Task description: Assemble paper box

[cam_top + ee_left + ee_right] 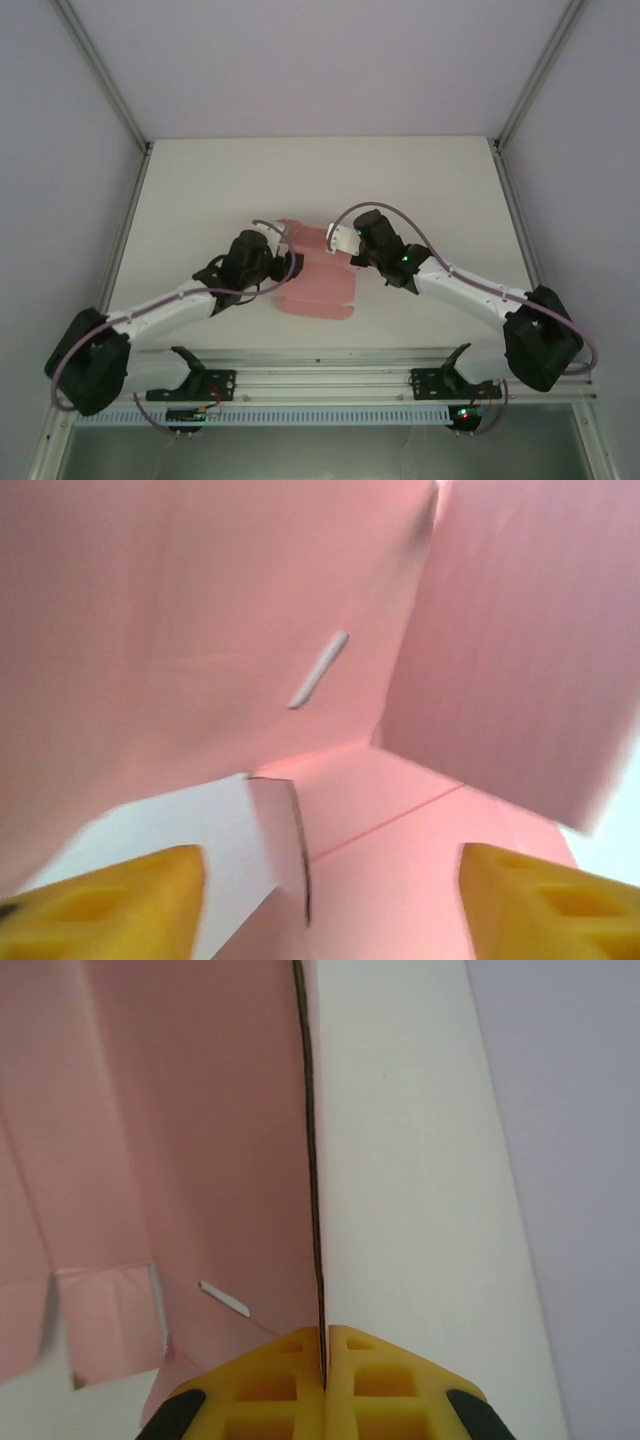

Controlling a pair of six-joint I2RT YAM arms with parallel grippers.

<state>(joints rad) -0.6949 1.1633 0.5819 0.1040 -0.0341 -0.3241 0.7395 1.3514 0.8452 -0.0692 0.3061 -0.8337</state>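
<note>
Paper box (318,290) at centre frame on tabletop (200,190), mid-fold. Right tool (323,1345) clamped on one panel (310,1160) edge, standing it upright. Left tool (330,880) spread wide, holding nothing, facing the inner corner. Next, likely: raise adjoining wall, seat flap in slot (318,670)

White table (420,180), pale walls (320,60)

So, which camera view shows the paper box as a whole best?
Top external: the paper box shows most of its outline there. Left wrist gives blurred close panels with a slit; right wrist shows one edge pinched by the right end effector.
</note>
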